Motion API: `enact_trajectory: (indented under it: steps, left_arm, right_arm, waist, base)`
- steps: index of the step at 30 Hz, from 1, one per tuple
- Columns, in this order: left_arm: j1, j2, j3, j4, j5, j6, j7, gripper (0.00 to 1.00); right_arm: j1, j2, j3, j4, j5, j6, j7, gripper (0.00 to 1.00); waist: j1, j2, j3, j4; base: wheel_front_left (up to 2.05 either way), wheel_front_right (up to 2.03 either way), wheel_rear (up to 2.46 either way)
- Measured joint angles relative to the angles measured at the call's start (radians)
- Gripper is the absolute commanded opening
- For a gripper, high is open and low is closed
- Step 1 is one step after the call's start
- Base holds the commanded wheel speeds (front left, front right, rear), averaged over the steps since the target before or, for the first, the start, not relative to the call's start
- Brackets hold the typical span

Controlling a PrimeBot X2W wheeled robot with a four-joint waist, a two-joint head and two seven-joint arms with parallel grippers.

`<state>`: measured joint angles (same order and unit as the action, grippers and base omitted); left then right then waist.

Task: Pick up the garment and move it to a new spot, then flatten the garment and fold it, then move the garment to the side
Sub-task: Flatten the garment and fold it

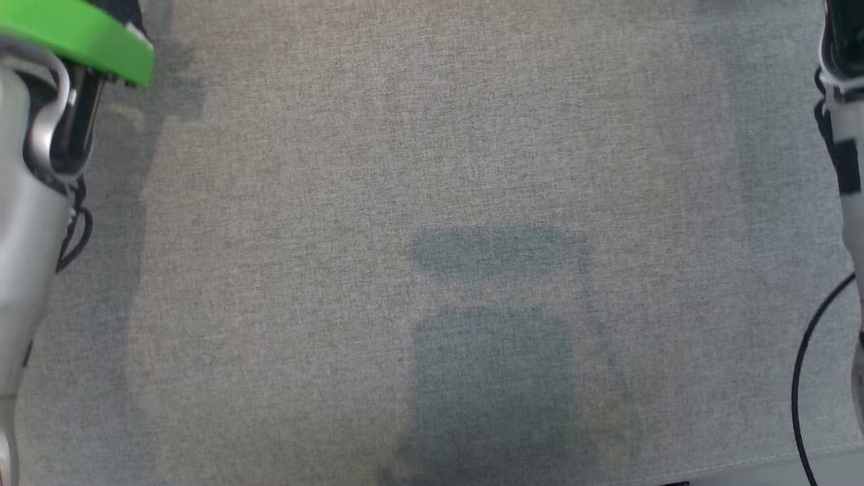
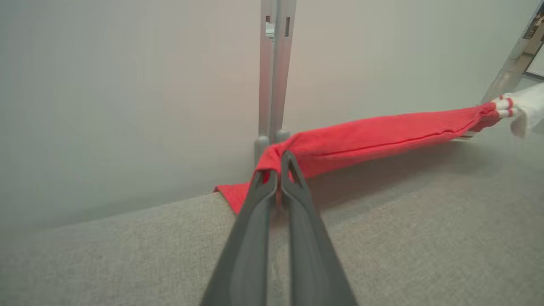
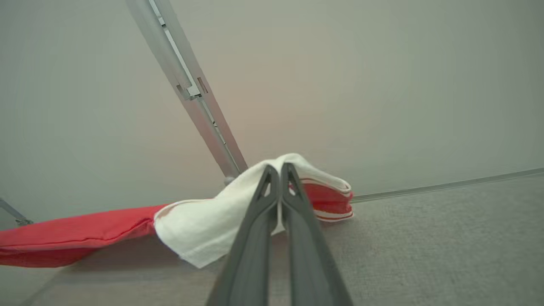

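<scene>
The garment (image 2: 374, 138) is red with a white part and red-and-white striped trim. It hangs stretched in a band just above the grey fabric table (image 2: 403, 238). My left gripper (image 2: 278, 172) is shut on a bunched red end of it. In the right wrist view the garment (image 3: 199, 227) shows its white part, and my right gripper (image 3: 278, 180) is shut on that white end, with the striped trim just behind it. The head view shows my left forearm (image 1: 34, 202) at the left edge and my right forearm (image 1: 844, 101) at the right edge.
A pale wall stands right behind the table's far edge. A silver metal post (image 2: 274, 72) rises just behind the left gripper; the same kind of post (image 3: 191, 93) leans behind the right one. A green band (image 1: 81, 37) sits on the left arm. A black cable (image 1: 806, 364) loops at the right.
</scene>
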<state>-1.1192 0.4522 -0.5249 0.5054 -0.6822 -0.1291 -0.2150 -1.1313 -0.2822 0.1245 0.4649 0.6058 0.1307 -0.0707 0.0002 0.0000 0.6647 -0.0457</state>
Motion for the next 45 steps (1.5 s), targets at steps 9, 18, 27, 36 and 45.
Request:
enact_trajectory:
  steps: [9,18,27,36,45]
  left_arm:
    - [0.408,0.071,-0.029,-0.232,-0.049,0.055,-0.021,0.0]
    - [0.861,0.14,0.006,-0.509,-0.131,0.235,-0.026,0.0]
    - [1.248,0.12,0.058,-0.693,-0.18,0.36,-0.043,0.0]
    - [1.332,0.136,0.086,-0.812,-0.176,0.385,-0.022,0.0]
    - [1.115,0.197,0.1,-0.858,-0.148,0.37,0.112,0.0]
  right_arm:
    - [0.526,-0.11,-0.039,-0.331,0.131,0.0,0.069,0.0]
    - [0.983,-0.016,-0.139,-0.573,0.108,0.0,0.156,0.0]
    - [1.287,0.059,-0.171,-0.616,0.069,0.0,0.188,0.0]
    - [1.338,0.086,-0.219,-0.694,0.088,0.001,0.194,0.0]
    - [1.033,0.064,-0.162,-0.625,0.059,0.0,0.266,0.0]
  waist:
    - [-0.0002,0.0,-0.119,-0.005]
    - [-0.0003,0.0,-0.275,-0.017]
    - [-0.0003,0.0,-0.379,-0.055]
    - [-0.0003,0.0,-0.391,-0.064]
    - [-0.0003,0.0,-0.332,-0.072]
  base:
    - [0.0,0.0,0.0]
    - [0.0,0.0,0.0]
    - [0.0,0.0,0.0]
    - [0.0,0.0,0.0]
    - [0.0,0.0,0.0]
